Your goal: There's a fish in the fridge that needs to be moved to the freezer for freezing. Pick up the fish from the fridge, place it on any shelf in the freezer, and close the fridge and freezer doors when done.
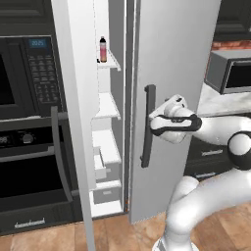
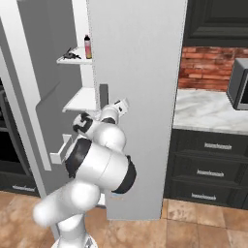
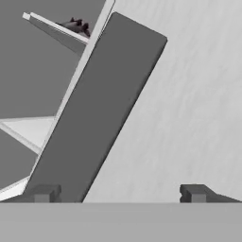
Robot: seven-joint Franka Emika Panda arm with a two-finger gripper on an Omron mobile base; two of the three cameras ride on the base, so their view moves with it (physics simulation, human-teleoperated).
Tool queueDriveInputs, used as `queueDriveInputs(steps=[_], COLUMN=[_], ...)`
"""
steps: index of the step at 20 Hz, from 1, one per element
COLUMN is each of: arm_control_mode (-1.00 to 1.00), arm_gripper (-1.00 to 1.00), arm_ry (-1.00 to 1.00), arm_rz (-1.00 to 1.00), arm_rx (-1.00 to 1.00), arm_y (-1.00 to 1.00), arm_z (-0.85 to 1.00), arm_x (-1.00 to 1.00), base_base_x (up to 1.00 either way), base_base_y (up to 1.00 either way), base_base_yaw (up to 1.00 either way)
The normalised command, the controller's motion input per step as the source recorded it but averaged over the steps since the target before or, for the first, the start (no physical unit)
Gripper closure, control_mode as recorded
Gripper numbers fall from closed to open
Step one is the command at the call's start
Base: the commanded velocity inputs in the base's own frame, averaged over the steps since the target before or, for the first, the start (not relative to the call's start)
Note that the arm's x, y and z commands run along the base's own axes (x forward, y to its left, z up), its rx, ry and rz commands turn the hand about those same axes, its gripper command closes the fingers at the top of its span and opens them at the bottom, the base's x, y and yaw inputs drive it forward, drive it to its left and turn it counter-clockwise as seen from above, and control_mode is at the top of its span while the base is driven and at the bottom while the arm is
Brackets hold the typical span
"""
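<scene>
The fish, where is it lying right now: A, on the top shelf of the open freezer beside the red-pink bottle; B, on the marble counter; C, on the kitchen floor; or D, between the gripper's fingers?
A: in the right base view the fish lies on the top white shelf of the freezer, next to the red-pink bottle, while the open gripper faces the door handle.

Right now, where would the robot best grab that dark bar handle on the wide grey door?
Probably mid-length on the handle, coming straight at the fridge door. The bar is tall, slim and stands off the panel, so the open gripper could likely straddle it sideways.
</scene>
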Motion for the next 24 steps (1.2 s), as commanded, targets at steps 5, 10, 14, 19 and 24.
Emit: queueDriveInputs(steps=[5,10,14,19,24], arm_control_mode=[-1.00,-1.00,-1.00,-1.00,-1.00], arm_gripper=[-1.00,-1.00,-1.00,-1.00,-1.00], arm_ry=[0.00,0.03,0.01,0.00,0.08], arm_rz=[0.00,0.00,-0.02,-0.08,-0.13], arm_rx=[0.00,0.00,0.00,0.00,0.00], arm_y=[0.00,0.00,-0.16,-0.17,-0.21], arm_z=[0.00,0.07,0.65,1.00,1.00], arm_x=[0.96,0.61,-0.01,-0.29,-0.42], base_base_x=[0.00,0.00,0.00,0.00,0.00], base_base_y=[0.00,0.00,0.00,0.00,0.00], base_base_yaw=[0.00,0.00,0.00,0.00,0.00])
